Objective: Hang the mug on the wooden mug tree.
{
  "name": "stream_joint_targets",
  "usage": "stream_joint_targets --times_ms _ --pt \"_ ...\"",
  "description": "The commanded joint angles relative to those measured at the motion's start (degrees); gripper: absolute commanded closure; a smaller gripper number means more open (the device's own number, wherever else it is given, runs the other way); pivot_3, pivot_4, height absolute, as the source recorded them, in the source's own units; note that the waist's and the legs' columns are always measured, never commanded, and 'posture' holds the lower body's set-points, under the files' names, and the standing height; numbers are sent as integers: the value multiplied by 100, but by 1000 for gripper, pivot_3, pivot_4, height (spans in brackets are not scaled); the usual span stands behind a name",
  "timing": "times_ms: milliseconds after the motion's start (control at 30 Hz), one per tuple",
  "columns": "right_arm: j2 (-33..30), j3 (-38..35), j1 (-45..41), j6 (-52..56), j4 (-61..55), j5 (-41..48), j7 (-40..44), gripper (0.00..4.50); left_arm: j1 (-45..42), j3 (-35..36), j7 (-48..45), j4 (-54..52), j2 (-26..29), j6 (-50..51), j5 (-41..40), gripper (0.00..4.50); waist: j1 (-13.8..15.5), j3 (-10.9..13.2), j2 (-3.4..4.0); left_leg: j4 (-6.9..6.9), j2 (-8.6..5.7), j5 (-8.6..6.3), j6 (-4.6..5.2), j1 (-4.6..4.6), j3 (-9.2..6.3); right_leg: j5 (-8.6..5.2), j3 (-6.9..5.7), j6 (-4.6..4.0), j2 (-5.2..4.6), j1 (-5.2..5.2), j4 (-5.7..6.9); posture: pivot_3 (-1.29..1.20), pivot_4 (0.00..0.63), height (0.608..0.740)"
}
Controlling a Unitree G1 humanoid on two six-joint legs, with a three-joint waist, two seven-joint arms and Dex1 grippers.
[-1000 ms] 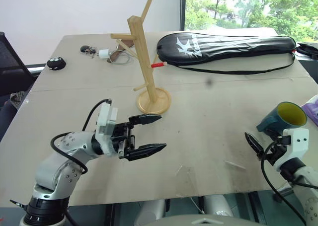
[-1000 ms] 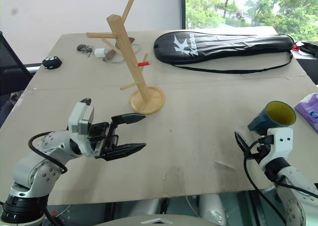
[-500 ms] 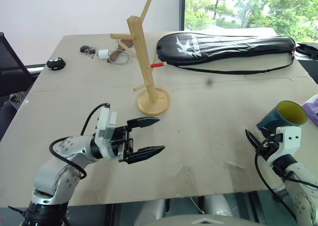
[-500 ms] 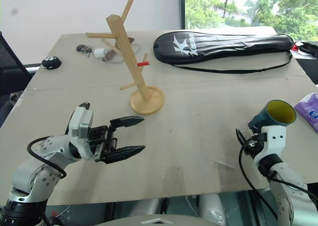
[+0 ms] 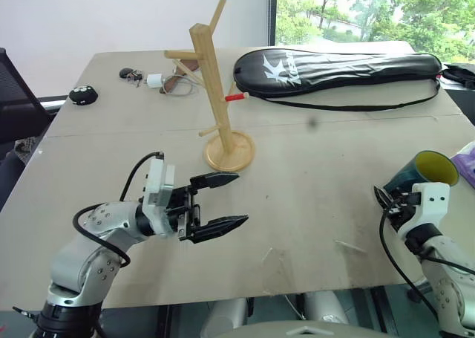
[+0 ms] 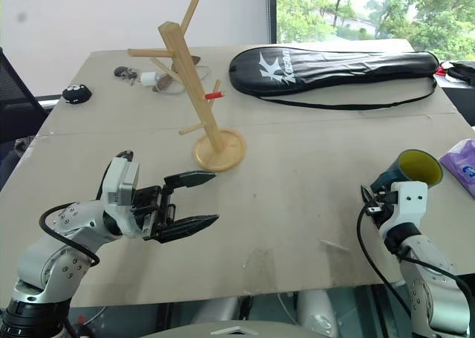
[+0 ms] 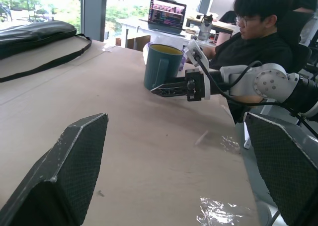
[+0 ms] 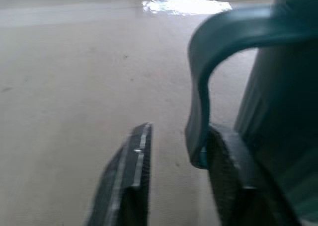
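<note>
Since a second ago, the right gripper [image 6: 375, 197] has narrowed its two black fingers and edged forward to the mug's handle. Seen from the right wrist, one finger [image 8: 226, 186] sits inside the handle loop against the mug body and the other [image 8: 130, 179] stands just outside; a small gap remains, so a firm clamp cannot be confirmed.

Largest first: a wide beige table [image 5: 312, 204] carries everything. A long black racket bag [image 5: 338, 69] lies along its far edge. The wooden mug tree [image 5: 215, 93] stands upright on its round base near the table's middle, its pegs bare. The left gripper [image 5: 219, 200] hovers over the near left part of the table, pointing toward the right side, fingers wide apart and holding nothing. The teal mug [image 6: 407, 171], yellow inside, stands upright near the right edge, well apart from the tree.
</note>
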Motion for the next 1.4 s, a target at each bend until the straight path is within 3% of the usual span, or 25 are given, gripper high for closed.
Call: stream_joint_targets --times_ms 33,233,433,567,733,1033,1167,1400 --pt "-28 -10 -101 -250 34 -30 -4 4450 -35 106 5 -161 0 -69 -72 0 -3 0 0 0 0 0 0 0 1 0 1 0 0 0 0 0 150 740" --pt "-129 -11 -177 -389 94 -11 161 4450 -44 103 36 -159 -6 -67 -70 0 -7 0 1 0 0 0 0 0 1 0 2 0 1 -1 1 0 150 740" --pt "-756 263 -409 -57 -523 407 916 4450 -10 157 98 -129 -57 -89 -86 0 -23 3 4 0 0 0 0 1 2 0 3 0 1 0 1 0 150 740" --pt "-1426 672 -1303 644 -871 809 1370 4450 212 439 288 -170 -242 -180 -223 0 -48 3 5 2 3 0 0 2 7 0 10 1 3 -2 1 0 150 740" --pt "-1911 1429 -3057 1570 -687 1231 1839 4450 679 966 569 -187 -676 -586 -287 0 -64 5 2 1 4 0 0 -4 3 0 5 0 2 -5 -3 0 150 740" --pt "-1459 2568 -5948 2897 580 1504 2192 4450 1151 1363 880 -668 -992 -933 -416 0 -13 7 -8 4 -4 0 0 -37 -7 0 -9 0 -15 -27 -12 0 150 740" --pt "-1241 2886 -6565 2899 1146 1295 2333 4450 1325 1422 1081 -1034 -1131 -1048 -527 0 -5 5 -12 1 -3 0 -1 -51 -14 0 -21 -1 -19 -40 -15 0 150 740" --pt "-985 3169 -6879 2787 1590 1013 2547 4450 1462 1467 1420 -1299 -1132 -1089 -565 0 -16 5 -12 2 -4 1 -1 -52 -11 1 -21 -1 -20 -43 -9 0 150 740"
